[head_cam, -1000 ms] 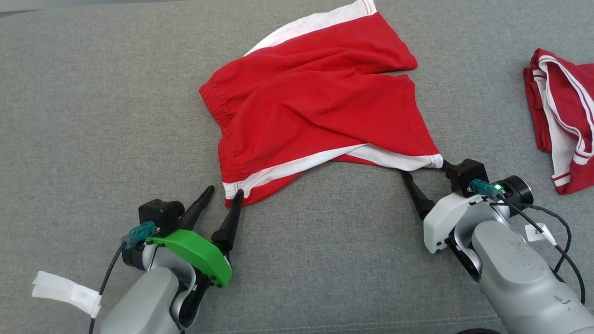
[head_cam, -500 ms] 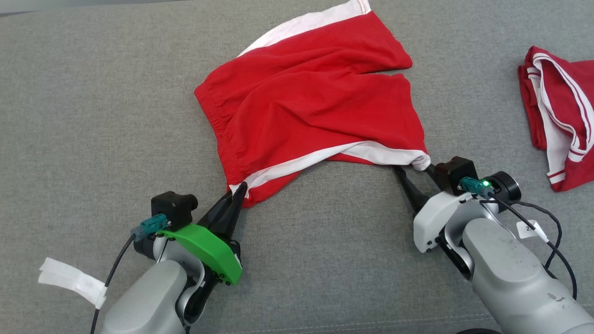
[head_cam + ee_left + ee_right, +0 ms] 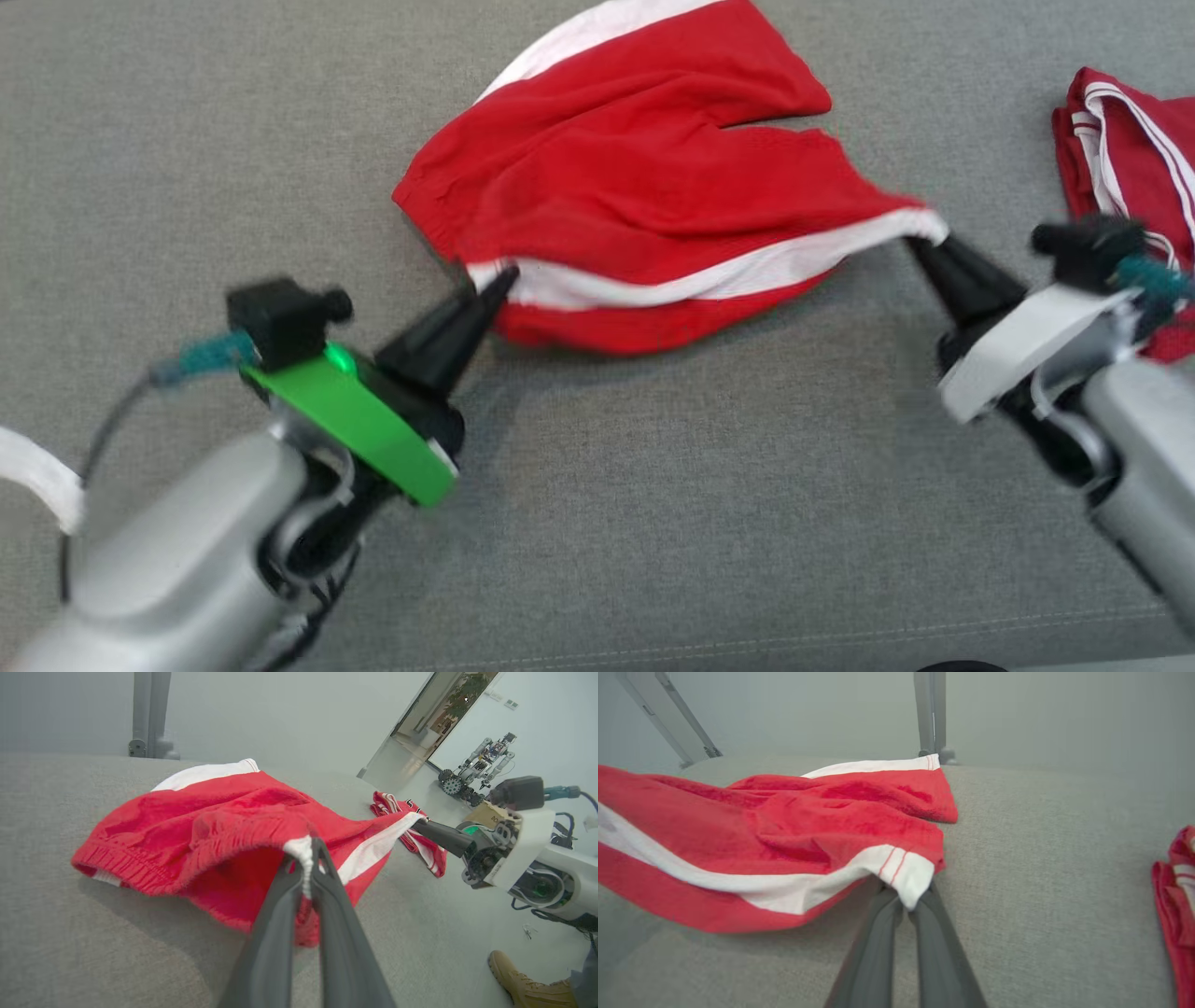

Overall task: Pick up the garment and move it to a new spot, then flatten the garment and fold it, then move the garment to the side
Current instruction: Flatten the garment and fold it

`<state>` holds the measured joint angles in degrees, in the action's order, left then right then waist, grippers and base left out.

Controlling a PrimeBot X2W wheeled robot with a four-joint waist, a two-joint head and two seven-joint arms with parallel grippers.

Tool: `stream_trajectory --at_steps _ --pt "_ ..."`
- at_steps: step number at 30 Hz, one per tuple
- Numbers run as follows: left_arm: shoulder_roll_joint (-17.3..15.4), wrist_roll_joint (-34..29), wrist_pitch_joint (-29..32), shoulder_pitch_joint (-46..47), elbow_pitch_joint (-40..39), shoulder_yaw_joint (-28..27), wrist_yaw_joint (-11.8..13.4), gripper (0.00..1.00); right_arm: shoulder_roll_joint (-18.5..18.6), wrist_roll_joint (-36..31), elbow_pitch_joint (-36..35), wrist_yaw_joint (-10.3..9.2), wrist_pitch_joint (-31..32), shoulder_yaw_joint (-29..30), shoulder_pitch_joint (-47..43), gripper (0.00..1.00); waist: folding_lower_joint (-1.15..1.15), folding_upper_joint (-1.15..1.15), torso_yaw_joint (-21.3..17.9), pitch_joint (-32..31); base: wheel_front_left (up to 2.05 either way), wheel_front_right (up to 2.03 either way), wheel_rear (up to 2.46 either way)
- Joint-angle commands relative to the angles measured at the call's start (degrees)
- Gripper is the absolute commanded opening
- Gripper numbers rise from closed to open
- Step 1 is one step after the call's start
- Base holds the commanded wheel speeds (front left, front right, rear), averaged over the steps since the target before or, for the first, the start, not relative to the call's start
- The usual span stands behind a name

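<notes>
Left gripper point(image 3: 504, 277) is clamped on the red shorts' point(image 3: 635, 177) waistband corner; right gripper point(image 3: 920, 245) is clamped on their white hem corner.

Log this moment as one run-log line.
left fingers: shut on red shorts, waistband corner | right fingers: shut on hem corner | near edge raised

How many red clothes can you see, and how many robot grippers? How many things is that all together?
Red clothes: 2, the shorts and the other red garment
Grippers: 2, the left gripper and the right gripper, both shut on the shorts
Total: 4
</notes>
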<state>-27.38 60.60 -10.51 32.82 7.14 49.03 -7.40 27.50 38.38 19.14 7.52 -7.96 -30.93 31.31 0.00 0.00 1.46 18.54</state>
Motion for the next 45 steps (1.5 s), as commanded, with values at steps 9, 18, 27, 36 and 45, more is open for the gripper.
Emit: stream_trajectory --at_steps 9,18,27,36,45 --pt "-6.4 11.0 17.8 30.2 1.2 -5.2 -0.2 0.0 9.2 6.0 -9.1 -0.04 21.1 5.2 25.8 0.0 0.0 0.0 2.0 16.8 0.0 0.0 0.0" --pt "3.5 1.3 8.4 59.8 29.8 -9.2 2.2 0.0 -13.2 -15.2 17.6 -0.06 3.9 14.4 61.4 0.0 0.0 0.0 -1.1 23.9 0.0 0.0 0.0" --pt "6.7 -9.4 -4.7 62.1 37.1 -6.9 0.0 0.0 -18.8 -19.5 24.8 -0.06 -6.7 10.4 61.8 0.0 0.0 0.0 -2.0 24.8 0.0 0.0 0.0" --pt "2.3 -12.4 -4.7 39.3 28.6 -2.6 -0.1 0.0 -9.4 -13.1 11.5 -0.06 -7.2 -0.6 35.3 0.0 0.0 0.0 -1.5 20.3 0.0 0.0 0.0" --pt "1.3 -13.3 -4.7 12.8 15.3 -10.1 -0.2 0.0 -2.7 -8.9 -2.9 -0.06 -7.2 3.1 6.7 0.0 0.0 0.0 -0.3 7.7 0.0 0.0 0.0"
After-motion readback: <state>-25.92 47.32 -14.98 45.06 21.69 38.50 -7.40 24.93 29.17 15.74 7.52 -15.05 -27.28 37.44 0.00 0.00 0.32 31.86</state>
